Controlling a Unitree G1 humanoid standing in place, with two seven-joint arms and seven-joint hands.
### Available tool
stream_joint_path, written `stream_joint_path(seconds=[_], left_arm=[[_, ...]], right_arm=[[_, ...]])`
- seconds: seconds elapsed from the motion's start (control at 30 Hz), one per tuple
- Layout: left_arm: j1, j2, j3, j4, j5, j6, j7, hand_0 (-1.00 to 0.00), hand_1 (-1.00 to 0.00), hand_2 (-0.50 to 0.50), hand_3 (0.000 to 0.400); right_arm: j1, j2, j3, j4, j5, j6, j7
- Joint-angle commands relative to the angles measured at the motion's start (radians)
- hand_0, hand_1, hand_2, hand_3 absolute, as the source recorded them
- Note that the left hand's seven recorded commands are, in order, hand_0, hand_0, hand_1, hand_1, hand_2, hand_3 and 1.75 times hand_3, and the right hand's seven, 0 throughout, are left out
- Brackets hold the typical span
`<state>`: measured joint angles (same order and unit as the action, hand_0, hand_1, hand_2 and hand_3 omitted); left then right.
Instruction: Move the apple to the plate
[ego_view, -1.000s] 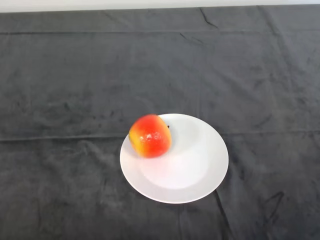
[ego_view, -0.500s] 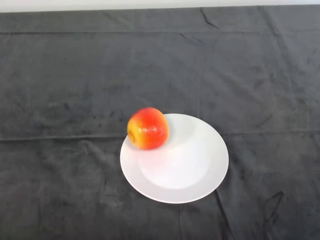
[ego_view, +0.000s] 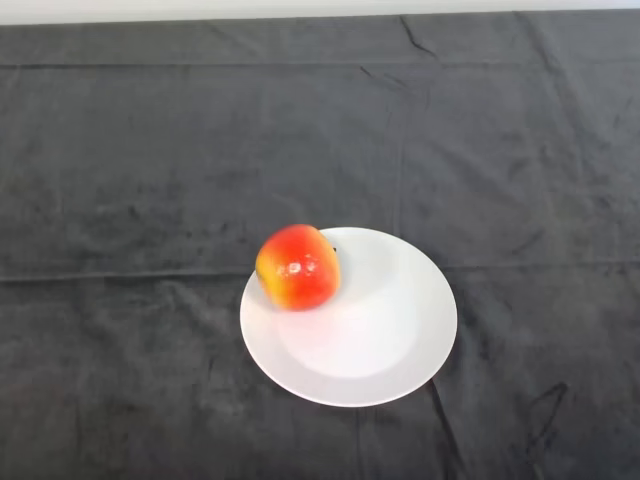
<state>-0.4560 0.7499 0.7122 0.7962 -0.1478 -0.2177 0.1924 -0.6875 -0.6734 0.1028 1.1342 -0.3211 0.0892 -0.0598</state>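
A red and yellow apple (ego_view: 298, 267) rests on the upper left part of a round white plate (ego_view: 385, 335), over its rim, near the middle of the table. No part of the robot shows in the head view.
The dark cloth (ego_view: 150, 150) covers the whole table and has a few creases. The table's far edge runs along the top of the view.
The apple rocked a little up and to the left on the plate's rim, then settled back slightly. The plate has not moved.
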Motion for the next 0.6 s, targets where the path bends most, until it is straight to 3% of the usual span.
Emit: stream_joint_path(seconds=[0.03, 0.6], left_arm=[[-0.055, 0.084, -0.024, 0.033, -0.013, -0.032, 0.005, 0.0, 0.0, 0.0, 0.0], [-0.05, 0.091, -0.031, 0.039, -0.028, -0.032, 0.001, 0.0, 0.0, 0.0, 0.0]], right_arm=[[-0.001, -0.03, -0.0111, 0.015, -0.0118, -0.013, -0.0066], [-0.002, -0.03, -0.0104, 0.017, -0.0113, -0.015, -0.0075]])
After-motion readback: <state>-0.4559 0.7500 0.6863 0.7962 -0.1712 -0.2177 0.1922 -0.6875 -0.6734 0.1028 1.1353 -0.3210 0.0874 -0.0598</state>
